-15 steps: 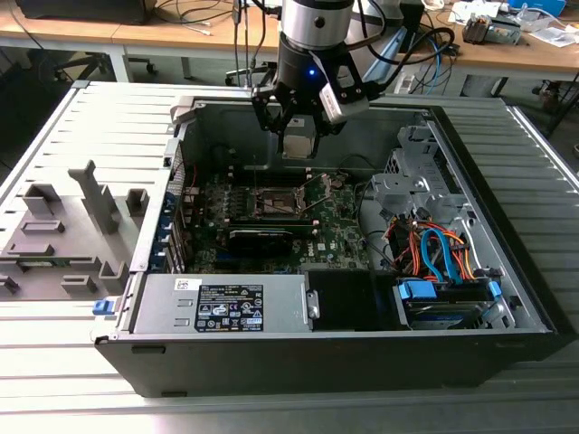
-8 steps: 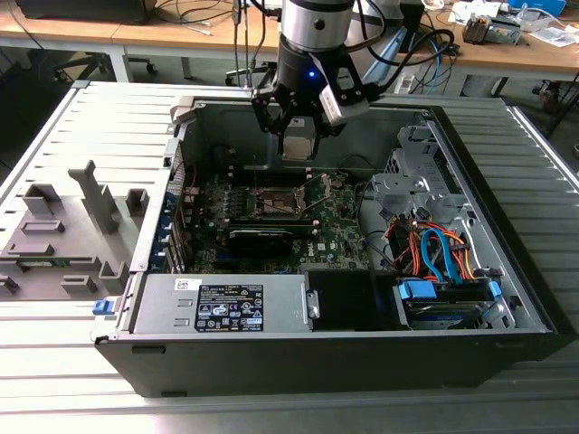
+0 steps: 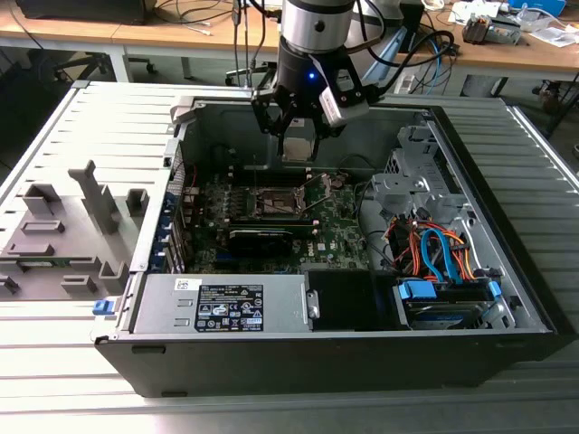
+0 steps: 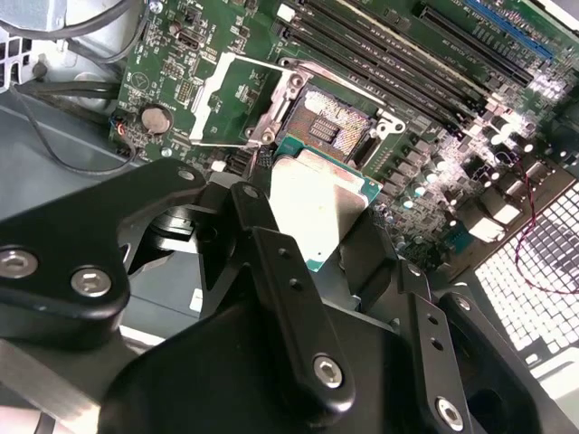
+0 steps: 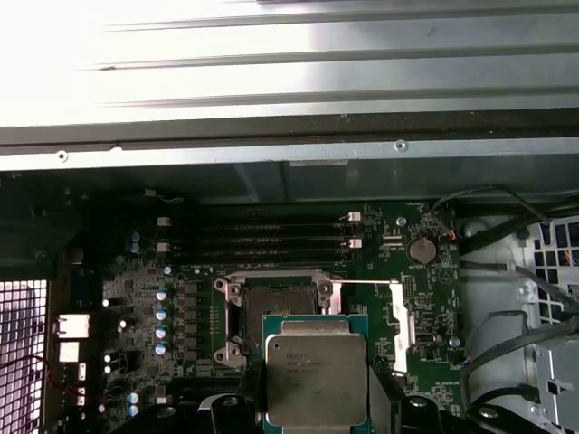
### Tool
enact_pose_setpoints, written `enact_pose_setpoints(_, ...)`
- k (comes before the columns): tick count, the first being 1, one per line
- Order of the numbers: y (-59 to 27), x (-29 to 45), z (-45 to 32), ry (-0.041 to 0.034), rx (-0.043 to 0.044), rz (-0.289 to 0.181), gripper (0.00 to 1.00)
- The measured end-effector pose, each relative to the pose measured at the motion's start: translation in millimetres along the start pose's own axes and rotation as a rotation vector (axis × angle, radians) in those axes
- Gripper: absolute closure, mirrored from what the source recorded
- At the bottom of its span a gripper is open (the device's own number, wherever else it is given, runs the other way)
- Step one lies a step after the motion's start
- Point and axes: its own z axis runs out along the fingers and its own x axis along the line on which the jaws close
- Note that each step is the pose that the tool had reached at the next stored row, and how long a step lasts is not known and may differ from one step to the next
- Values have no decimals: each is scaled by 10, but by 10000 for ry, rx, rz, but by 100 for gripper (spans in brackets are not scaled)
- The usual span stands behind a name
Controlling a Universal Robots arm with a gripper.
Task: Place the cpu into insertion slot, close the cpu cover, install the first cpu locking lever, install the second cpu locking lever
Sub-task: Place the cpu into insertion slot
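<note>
Steel-grey within the open computer case, over the green motherboard, hanging clear of the bare insertion slot with gripper pinching the cpu by its edges: probably best lowered level, corners squared, never forced.

We find the computer case on the table, the insertion slot on the board inside it. The cpu sits between the fingers of the gripper, above the board, near the slot yet apart from it. The cpu cover stands open just beside the slot; the graphics card lies before it in the exterior view.
</note>
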Motion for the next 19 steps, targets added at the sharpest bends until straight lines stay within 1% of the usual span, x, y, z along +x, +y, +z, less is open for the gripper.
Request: enact_pose_setpoints(19, -35, -2, 36, 0, 0, 0, 46)
